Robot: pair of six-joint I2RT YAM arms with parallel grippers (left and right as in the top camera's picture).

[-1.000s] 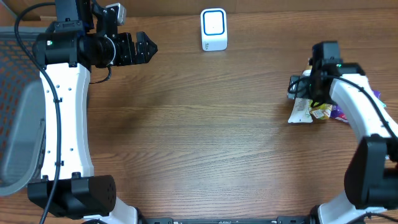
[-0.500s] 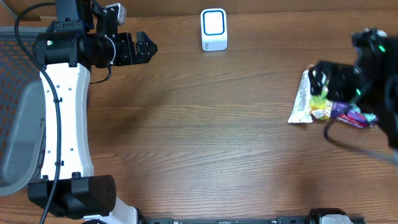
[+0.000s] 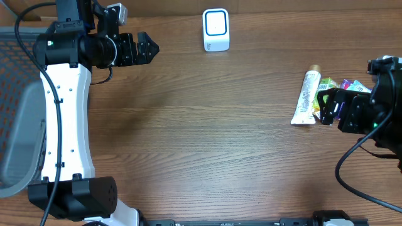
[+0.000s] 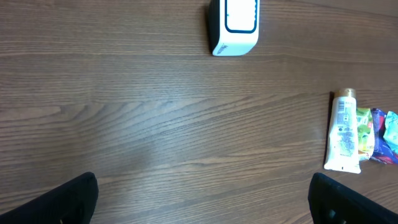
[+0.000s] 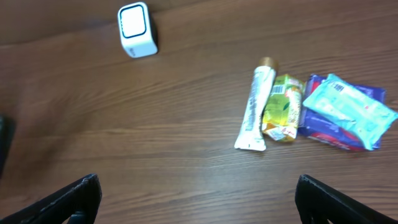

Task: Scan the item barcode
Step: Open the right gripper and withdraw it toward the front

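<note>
The wooden worktop [image 3: 207,144] is the biggest thing here, and its broad middle lies bare between my two arms, so there is free room to travel across it. Beyond its left edge sits something grey and meshed [image 3: 16,125]; I cannot tell what it is.

My left arm stands along the left side with its forearm reaching toward the far edge. My left hand [image 3: 152,48] points right across the boards, fingers spread fully, with nothing in them. My right arm comes in from the right edge. My right hand [image 3: 323,107] points left, fingers as wide as they go and empty, just right of the lower end of the tube.

The white scanner [image 3: 216,29] with its blue outline stands at the far edge, near the middle and well apart from both hands.

The things to scan lie flat in a row by the right edge. The white tube [image 3: 307,97] is on the left, its cap toward the far edge. A yellow-green packet [image 5: 283,107] touches it. Then comes a purple packet [image 5: 329,134] with a light-blue packet [image 5: 349,109] lying on top.
</note>
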